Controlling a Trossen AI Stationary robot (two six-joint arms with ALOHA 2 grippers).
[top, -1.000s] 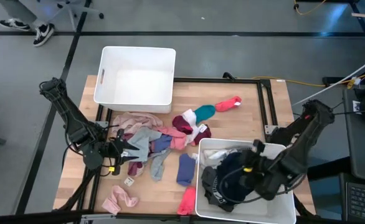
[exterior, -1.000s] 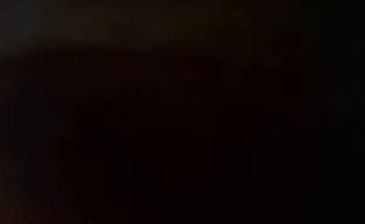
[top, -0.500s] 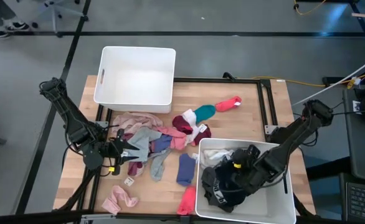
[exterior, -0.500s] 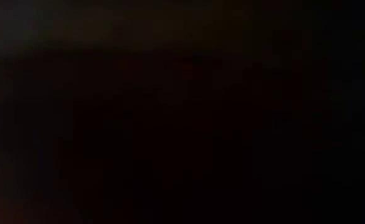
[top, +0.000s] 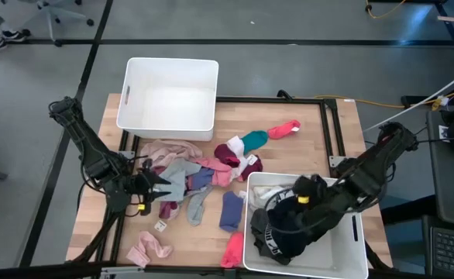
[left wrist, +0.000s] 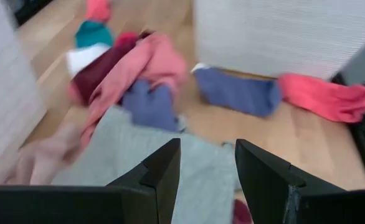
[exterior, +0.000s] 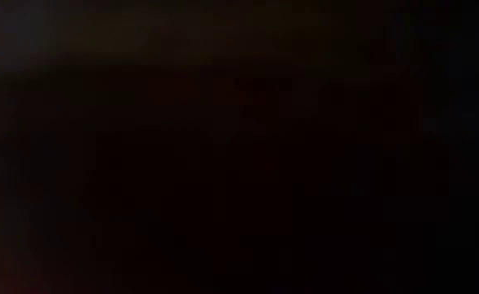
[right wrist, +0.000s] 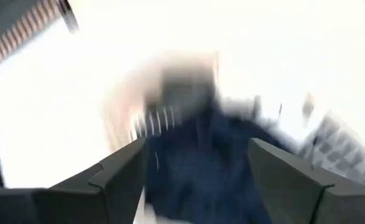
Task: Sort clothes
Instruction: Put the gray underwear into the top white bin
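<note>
The clothes lie in a loose pile on the wooden table: pink, grey, blue and maroon pieces. A teal-and-red sock, a blue sock, a red sock and a pink piece lie apart from it. My left gripper hovers open at the pile's left edge, over a grey garment. My right gripper hangs open above the near right bin, over the dark garments lying in it. The low view is black.
A white bin stands at the table's far left, overhanging the far edge, with nothing showing inside. The near right bin also holds white pieces. A small tag lies near the front left. Black frame rails edge the table.
My right gripper has opened and risen slightly above the near right bin; the dark garments stay heaped in the bin. My left gripper has kept its place over the pile.
</note>
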